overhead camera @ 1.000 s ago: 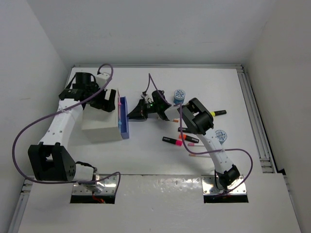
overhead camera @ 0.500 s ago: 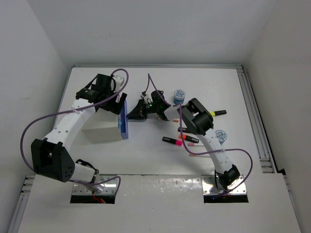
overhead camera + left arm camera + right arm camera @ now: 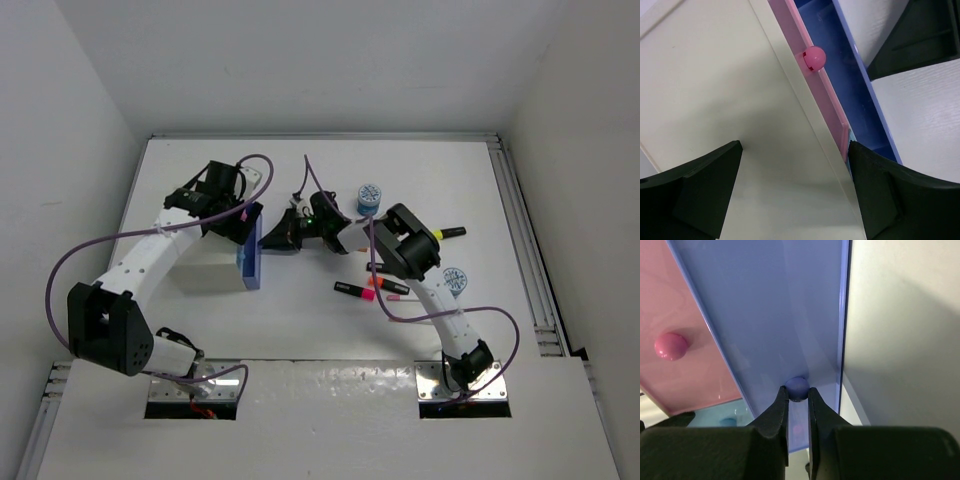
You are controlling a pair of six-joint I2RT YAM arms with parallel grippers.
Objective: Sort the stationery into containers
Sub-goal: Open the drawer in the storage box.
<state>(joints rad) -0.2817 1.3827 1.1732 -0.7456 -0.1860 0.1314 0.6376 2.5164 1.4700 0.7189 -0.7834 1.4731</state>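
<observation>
The containers sit in a white cabinet (image 3: pixel 205 268) at the left of the desk (image 3: pixel 320 330). Its blue drawer (image 3: pixel 250 262) stands out toward the right, its long axis running from near edge to far. It seems only partly open, though the overhead view is too small to be sure. The left claw (image 3: pixel 794 145) hangs over the cabinet top beside the pink drawer (image 3: pixel 826 100), fingers apart and holding nothing. The highlighters (image 3: pixel 360 291) lie loose on the desk to the right of the blue drawer, on the right arm's side. The right claw (image 3: pixel 797 392) is clamped on that drawer's small blue knob (image 3: pixel 797 386). I judge it must let go and swing rightward to fetch them.
</observation>
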